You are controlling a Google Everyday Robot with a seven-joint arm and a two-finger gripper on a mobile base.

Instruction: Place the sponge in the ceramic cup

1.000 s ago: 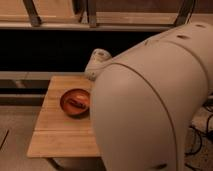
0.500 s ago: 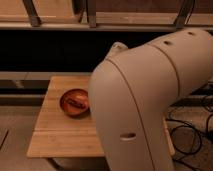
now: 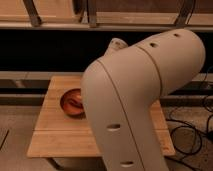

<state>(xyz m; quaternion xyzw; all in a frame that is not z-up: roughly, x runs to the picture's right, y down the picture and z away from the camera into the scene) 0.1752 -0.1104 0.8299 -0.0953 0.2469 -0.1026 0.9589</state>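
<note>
My own arm [image 3: 142,95] fills the middle and right of the camera view as a big pale bent link. It covers most of the wooden table [image 3: 55,132]. The gripper is out of view, hidden behind or below the arm, and it is shut. The sponge and the ceramic cup are hidden. What the gripper holds, if anything, does not show.
A wide reddish-brown bowl [image 3: 71,102] sits on the table's left half, partly cut off by the arm. Dark cables [image 3: 196,131] lie on the floor to the right. Behind the table runs a dark low wall with a metal rail [image 3: 60,25] above.
The arm's big link has swung across the view, from filling the right side to arching over the middle. The table's right edge now shows. The bowl has not moved.
</note>
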